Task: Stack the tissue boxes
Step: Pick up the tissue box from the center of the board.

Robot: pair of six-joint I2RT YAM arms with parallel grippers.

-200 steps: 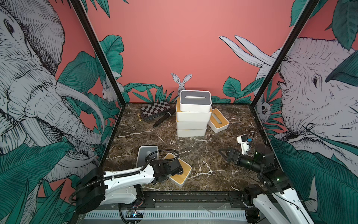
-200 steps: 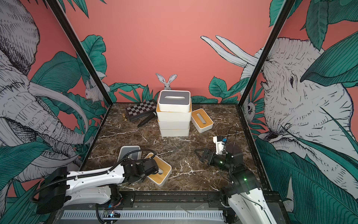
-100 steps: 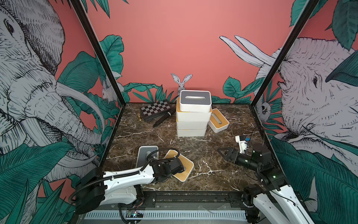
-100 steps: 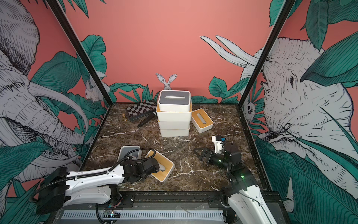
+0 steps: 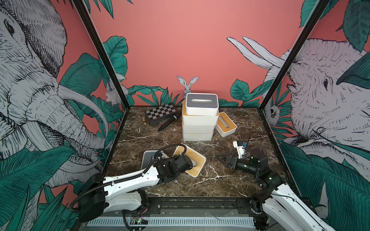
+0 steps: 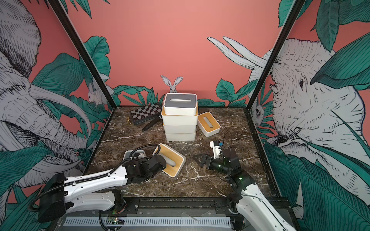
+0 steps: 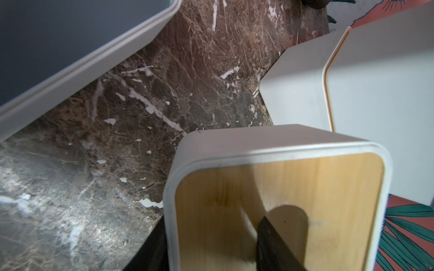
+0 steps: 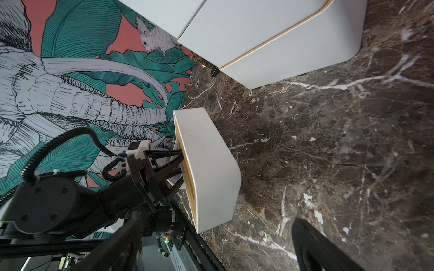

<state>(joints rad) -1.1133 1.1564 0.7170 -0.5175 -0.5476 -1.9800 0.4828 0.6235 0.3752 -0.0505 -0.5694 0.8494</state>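
My left gripper is shut on a bamboo-lidded tissue box near the front of the marble table. One finger is in the lid's slot and the other is outside the white wall. The box is tilted, its lid turned toward the left arm. A stack of tissue boxes stands at the back middle, topped by a grey-lidded one. A small bamboo-lidded box lies flat beside the stack. Another grey-lidded box lies under the left arm. My right gripper hangs open and empty to the right.
A checkered chessboard case, a black marker pen and a small brass pawn lie at the back left. Black frame posts and printed walls close in the table on three sides.
The left jaws have closed on the bamboo-lidded box's wall, and the box has shifted away from the front edge and tipped up. The right gripper has crept slightly left.
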